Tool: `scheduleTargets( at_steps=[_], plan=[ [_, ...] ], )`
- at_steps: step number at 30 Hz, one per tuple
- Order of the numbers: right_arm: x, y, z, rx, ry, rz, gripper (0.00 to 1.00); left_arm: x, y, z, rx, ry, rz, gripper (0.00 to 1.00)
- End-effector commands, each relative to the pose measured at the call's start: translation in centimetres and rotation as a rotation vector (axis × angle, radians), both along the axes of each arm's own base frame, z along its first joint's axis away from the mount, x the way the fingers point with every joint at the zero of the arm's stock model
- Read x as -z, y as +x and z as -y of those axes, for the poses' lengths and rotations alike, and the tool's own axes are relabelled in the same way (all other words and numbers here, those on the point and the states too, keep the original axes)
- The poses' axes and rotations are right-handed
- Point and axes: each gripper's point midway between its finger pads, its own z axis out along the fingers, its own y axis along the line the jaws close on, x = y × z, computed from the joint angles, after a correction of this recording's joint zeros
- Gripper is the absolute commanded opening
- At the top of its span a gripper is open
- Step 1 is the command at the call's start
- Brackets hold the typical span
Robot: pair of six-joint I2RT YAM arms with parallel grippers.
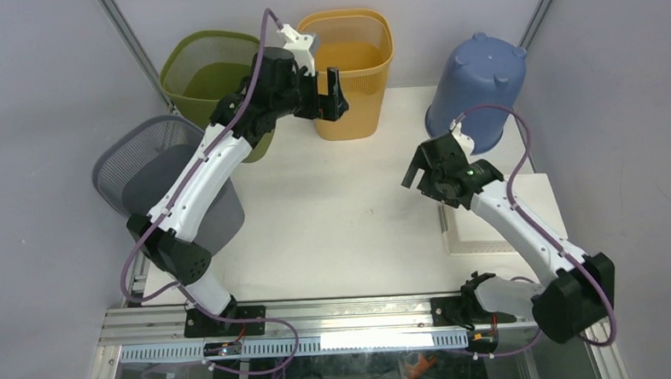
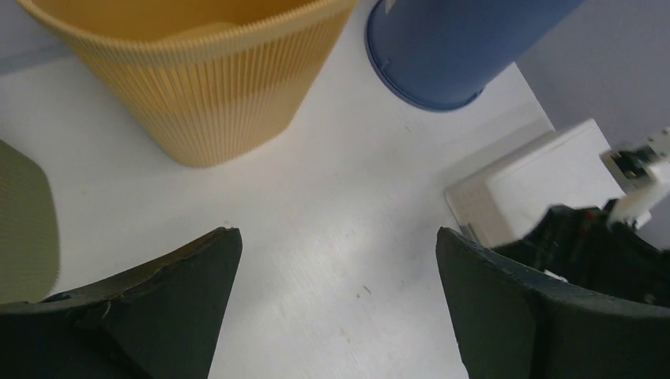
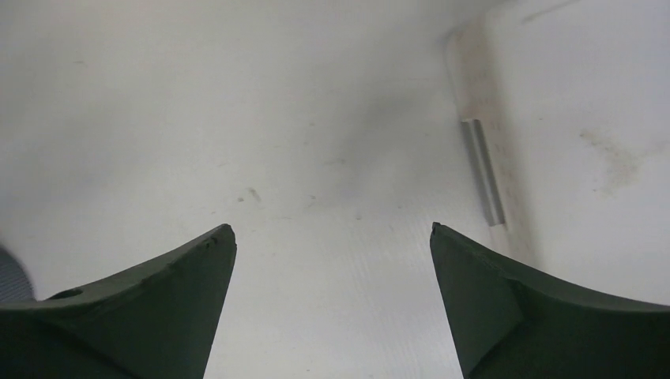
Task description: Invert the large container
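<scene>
Four bins on the table [image 1: 342, 219], and the blue container [image 1: 475, 89] (my pick for the large one) sits at the far right corner already inverted: rim down, footed base up. So the flip looks done, and I'd call this the release/retreat step. Left gripper [image 1: 335, 94] hangs just beside the yellow bin [image 1: 350, 65], jaws spread wide with nothing between them. Right gripper [image 1: 421, 175] hovers over bare table near the blue container but apart from it, equally wide and empty. Next move should only need both arms pulled home without clipping either bin. If the gray mesh basket [image 1: 156, 172] standing upright at left is the real target, that's a fresh approach for the left arm. Top view alone shows the base feet and most of the gray basket. Left wrist shows the blue rim [image 2: 419, 91] meeting the table, which the right arm partly covers from above. Right wrist shows just table, the white tray [image 3: 585, 118] and a bit of the gray basket, no blue container.
</scene>
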Motion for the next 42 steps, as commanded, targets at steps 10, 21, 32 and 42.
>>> scheduleTargets(
  at_steps=[10, 21, 32, 42],
  plan=[
    [-14.4, 6.5, -5.9, -0.297, 0.11, 0.432, 0.99, -8.2, 4.9, -1.2, -0.139, -0.049, 0.229, 0.99],
    [-21.8, 20.7, -7.0, -0.09, 0.063, 0.501, 0.99, -4.9, -2.2, -4.4, -0.152, -0.113, 0.084, 0.99],
    [-19.3, 28.6, -6.5, 0.023, 0.152, 0.505, 0.94, -2.6, -5.8, -8.1, -0.219, -0.086, 0.078, 0.99],
    [-19.3, 27.0, -6.6, -0.022, 0.176, 0.485, 0.43, -1.0, -5.7, -8.3, -0.227, -0.047, 0.052, 0.99]
  ],
)
